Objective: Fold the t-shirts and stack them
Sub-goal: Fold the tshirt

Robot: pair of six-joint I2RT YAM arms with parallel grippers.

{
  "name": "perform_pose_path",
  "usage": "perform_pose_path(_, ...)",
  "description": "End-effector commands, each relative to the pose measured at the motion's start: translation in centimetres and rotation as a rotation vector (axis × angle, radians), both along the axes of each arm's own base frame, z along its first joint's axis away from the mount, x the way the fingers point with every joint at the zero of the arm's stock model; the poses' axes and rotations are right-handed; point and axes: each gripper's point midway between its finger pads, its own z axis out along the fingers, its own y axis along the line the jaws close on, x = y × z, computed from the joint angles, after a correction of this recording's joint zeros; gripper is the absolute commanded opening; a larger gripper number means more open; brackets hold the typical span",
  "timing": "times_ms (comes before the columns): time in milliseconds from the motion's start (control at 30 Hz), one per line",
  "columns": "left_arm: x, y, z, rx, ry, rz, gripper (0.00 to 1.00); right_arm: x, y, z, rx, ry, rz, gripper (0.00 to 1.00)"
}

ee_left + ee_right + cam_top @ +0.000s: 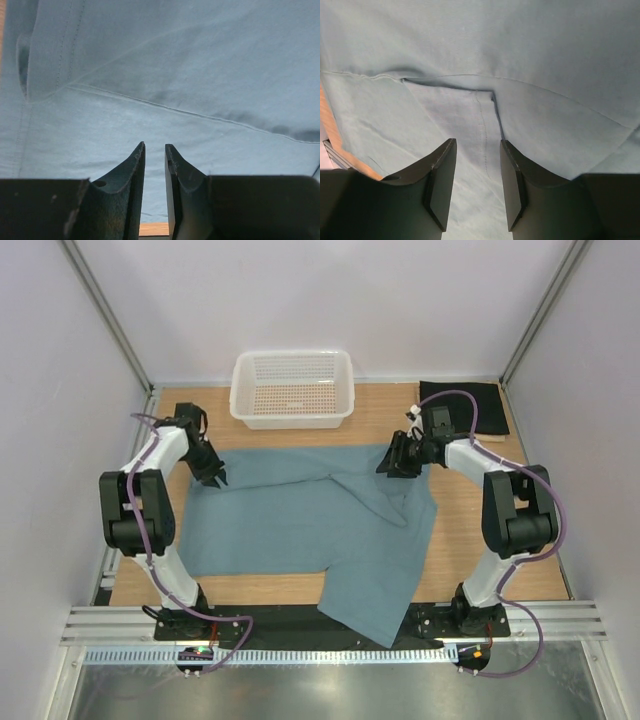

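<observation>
The large t-shirt (300, 520) lies spread across the middle of the table (405, 582), one end hanging over the near edge, with the mesh basket (240, 405) just behind it and a folded t-shirt (485, 405) in the far right corner, right of the basket.

Nothing readable here as far as I can see: no print, label, brand or number in any of the three views. The big dusty teal-blue cotton t-shirt (290, 525) is just plain cloth and stitched seams up close. The small coloured spots by the arm bases (203, 650) are too tiny to make out.
</observation>
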Motion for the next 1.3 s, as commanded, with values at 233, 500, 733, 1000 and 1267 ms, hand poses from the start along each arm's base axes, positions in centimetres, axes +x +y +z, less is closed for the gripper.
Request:
perform_pose_path(233,-0.6,2.0,0.0,-0.146,-0.012,0.130,0.24,2.1,2.6,1.0,0.019,-0.073,0.064,0.47)
perform_pose_path(500,-1.7,2.7,-0.3,-0.179,0.009,0.192,0.24,1.8,1.8,0.1,-0.092,-0.008,0.064,0.41)
perform_pose_path(733,-1.5,3.8,-0.1,-0.193,-0.018,0.247,0.32,-4.0,-0.8,3.6,-0.171,0.025,0.024,0.49)
perform_pose_path(1000,-1.4,3.1,-0.2,-0.251,-0.012,0.261,0.32,-10.2,-3.1,0.3,-0.212,0.098,0.006,0.52)
perform_pose_path(1267,-1.3,3.0,-0.2,-0.290,-0.007,0.287,0.32,-11.3,-3.7,-1.6,-0.238,0.131,0.005,0.47)
